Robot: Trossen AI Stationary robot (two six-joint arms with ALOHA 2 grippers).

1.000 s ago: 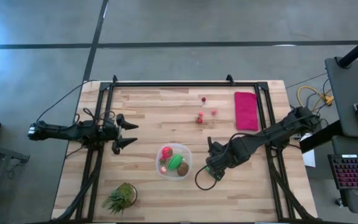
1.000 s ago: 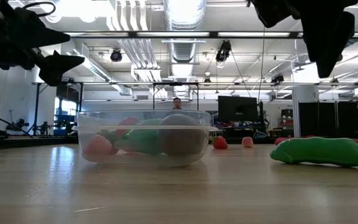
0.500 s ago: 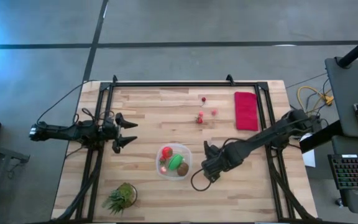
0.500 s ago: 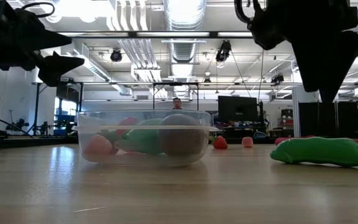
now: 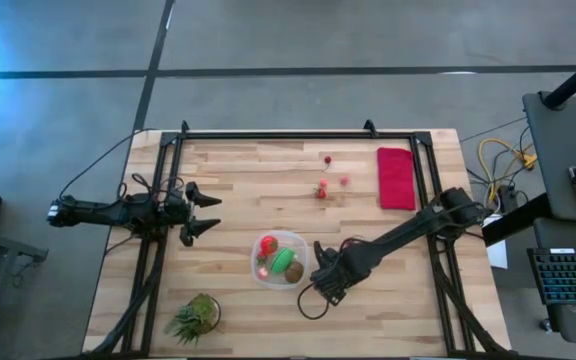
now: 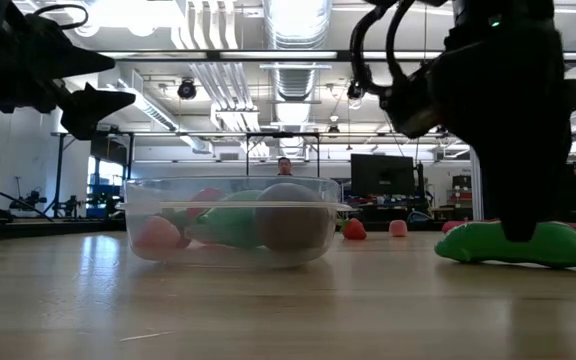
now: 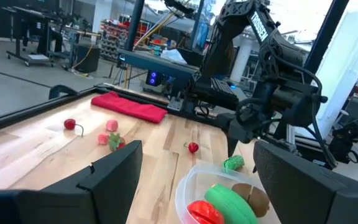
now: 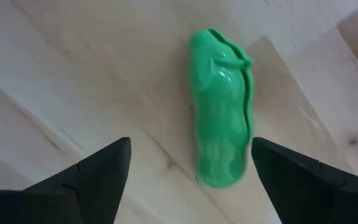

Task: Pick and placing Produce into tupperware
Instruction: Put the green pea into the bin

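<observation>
Right above the green veggie [image 8: 221,109], the right gripper [image 8: 188,165] hangs with jaws apart. It should drop straight down and squeeze the middle. Off at the side, the left gripper [image 5: 196,212] waits, jaws apart too.

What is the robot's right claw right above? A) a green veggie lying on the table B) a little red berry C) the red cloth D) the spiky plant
A: the right wrist view looks straight down on a green oblong piece lying on the bare wood between the open fingers, and in the low view the right gripper hangs right over it, beside the tupperware.
</observation>
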